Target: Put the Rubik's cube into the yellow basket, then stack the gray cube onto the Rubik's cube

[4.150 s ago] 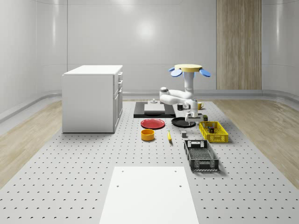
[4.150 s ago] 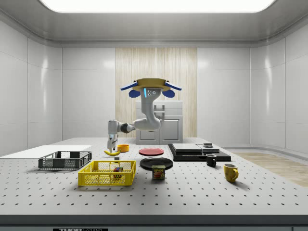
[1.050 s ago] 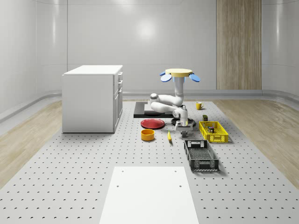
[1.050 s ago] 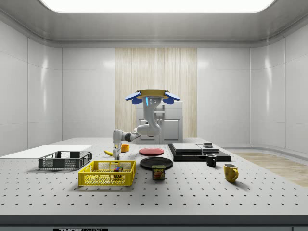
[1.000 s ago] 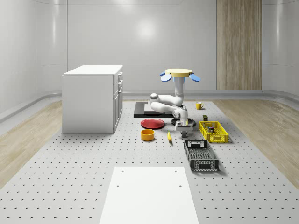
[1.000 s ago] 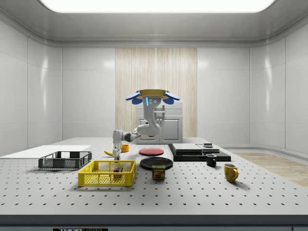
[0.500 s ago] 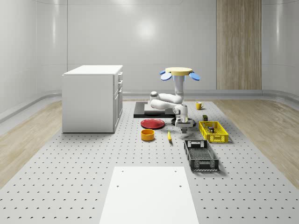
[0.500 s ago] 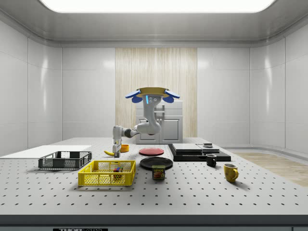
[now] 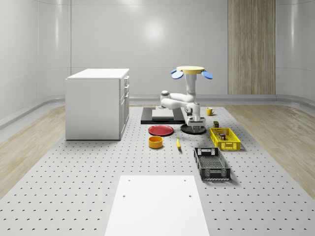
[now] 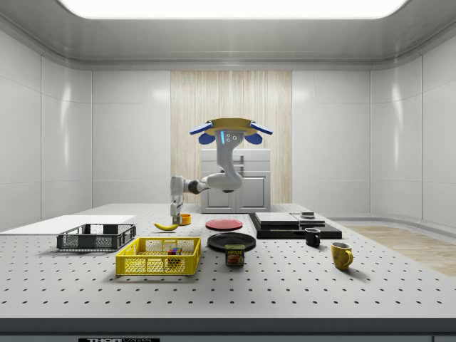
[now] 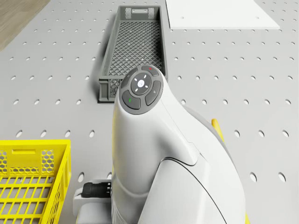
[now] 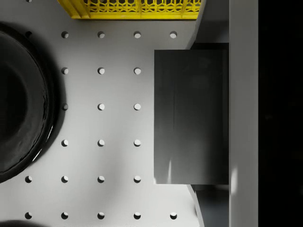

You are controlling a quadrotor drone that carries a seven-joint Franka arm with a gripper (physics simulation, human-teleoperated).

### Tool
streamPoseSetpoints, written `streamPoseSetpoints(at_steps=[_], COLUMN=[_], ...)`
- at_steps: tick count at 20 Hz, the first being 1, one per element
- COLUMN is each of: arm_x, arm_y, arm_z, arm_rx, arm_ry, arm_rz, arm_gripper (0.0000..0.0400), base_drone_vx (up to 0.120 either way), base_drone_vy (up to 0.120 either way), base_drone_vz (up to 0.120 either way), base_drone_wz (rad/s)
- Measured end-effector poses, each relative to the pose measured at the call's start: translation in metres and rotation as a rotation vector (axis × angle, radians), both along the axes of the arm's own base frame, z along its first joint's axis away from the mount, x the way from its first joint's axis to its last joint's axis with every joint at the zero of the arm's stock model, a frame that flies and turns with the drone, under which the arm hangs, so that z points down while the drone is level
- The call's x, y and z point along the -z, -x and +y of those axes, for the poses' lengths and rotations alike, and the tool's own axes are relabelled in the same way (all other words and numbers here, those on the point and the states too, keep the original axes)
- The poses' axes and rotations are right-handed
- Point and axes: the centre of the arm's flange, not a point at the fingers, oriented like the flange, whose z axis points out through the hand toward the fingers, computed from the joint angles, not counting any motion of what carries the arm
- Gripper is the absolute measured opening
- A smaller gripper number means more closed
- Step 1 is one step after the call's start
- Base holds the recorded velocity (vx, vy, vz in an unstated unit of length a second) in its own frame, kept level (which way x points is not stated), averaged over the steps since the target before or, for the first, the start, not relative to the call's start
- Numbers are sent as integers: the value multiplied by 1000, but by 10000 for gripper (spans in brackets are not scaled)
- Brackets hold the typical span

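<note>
We carry the gray cube (image 12: 191, 116) clamped in our end effector (image 9: 196, 126), raised above the worktop (image 9: 98, 187). Just beneath and beside the end effector lies the black plate (image 12: 19, 99), and the yellow basket (image 9: 224, 139) sits near it on the other side, with the Rubik's cube (image 10: 173, 251) resting inside. Our drone (image 9: 191, 72) hovers higher up, over the black plate's far edge. Farther from the end effector stand the gray crate (image 9: 211, 163), the banana (image 10: 166, 226) and the orange bowl (image 9: 155, 142).
</note>
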Motion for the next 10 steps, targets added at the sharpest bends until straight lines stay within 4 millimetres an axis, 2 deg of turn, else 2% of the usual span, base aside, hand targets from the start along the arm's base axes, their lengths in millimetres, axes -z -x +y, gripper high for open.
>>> streamPoseSetpoints(at_steps=[5,10], arm_x=[1,1], arm_y=[0,0], arm_z=[0,0], arm_rx=[0,0], arm_ry=[0,0], arm_rz=[0,0], arm_gripper=[251,251], base_drone_vx=[-120,0], base_drone_vy=[120,120], base_drone_vz=[120,8], base_drone_wz=[0,0])
